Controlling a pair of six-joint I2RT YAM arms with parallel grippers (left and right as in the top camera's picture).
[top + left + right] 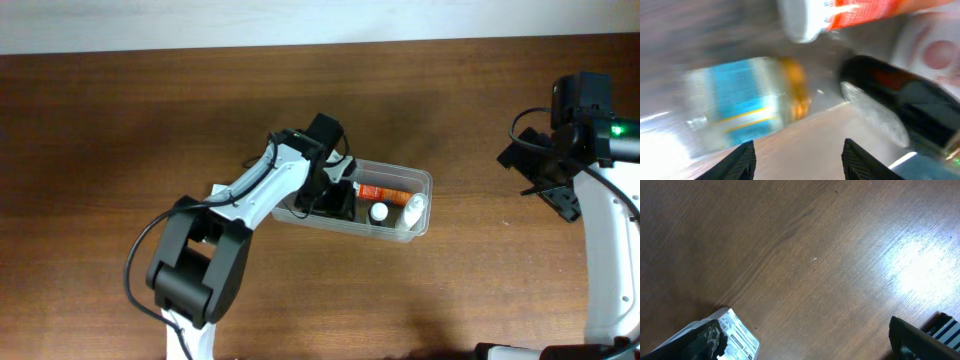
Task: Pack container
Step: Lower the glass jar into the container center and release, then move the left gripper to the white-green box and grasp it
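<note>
My left gripper (797, 150) hangs in the left end of the container (420, 181), mid-table, fingers spread and empty above a blue-labelled bottle (740, 107) lying near an orange-labelled bottle (865, 12). I'd rise straight up, clear of the rim, jostling nothing. My right gripper (807, 337) waits far right, spread, holding nothing.

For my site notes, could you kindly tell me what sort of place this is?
Most likely a robotics lab bench, not a home: a plain wooden table, a white left arm and right arm set at it, and a clear bin holding small bottles.
</note>
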